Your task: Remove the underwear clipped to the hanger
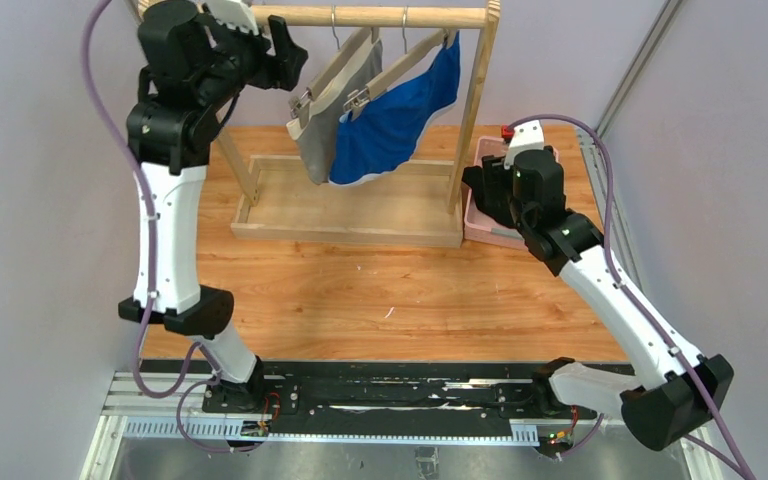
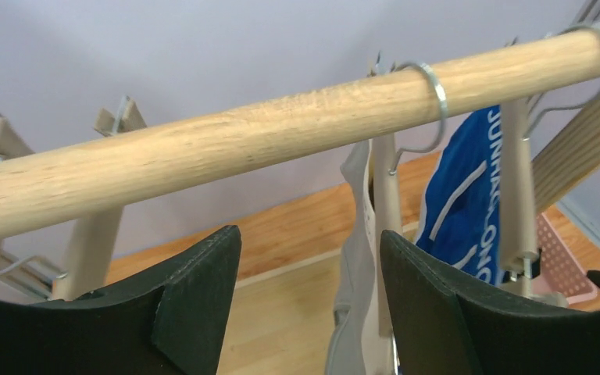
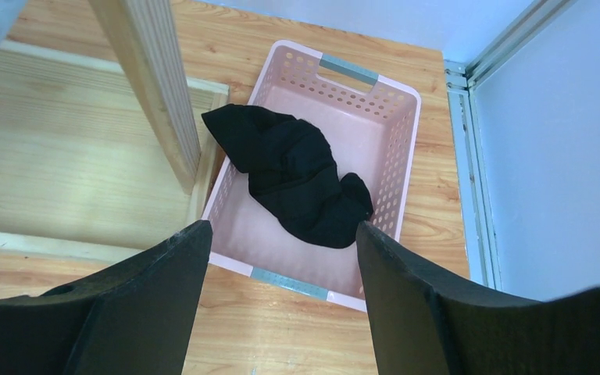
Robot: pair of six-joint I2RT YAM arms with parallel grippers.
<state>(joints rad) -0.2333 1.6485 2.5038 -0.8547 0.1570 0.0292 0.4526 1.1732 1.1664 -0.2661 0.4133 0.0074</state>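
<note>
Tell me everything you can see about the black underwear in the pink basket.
The black underwear is soft, matte cloth, crumpled in a loose heap, off any hanger. It lies on the floor of the pink perforated basket, one corner reaching up the wall beside the wooden rack post. Only the basket touches it; nothing grips it.

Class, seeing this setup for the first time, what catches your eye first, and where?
Royal blue briefs hang clipped under the wooden rail, grey briefs beside them. Black briefs lie crumpled in the pink basket right of the rack. The left gripper hovers open at the rail.
</note>
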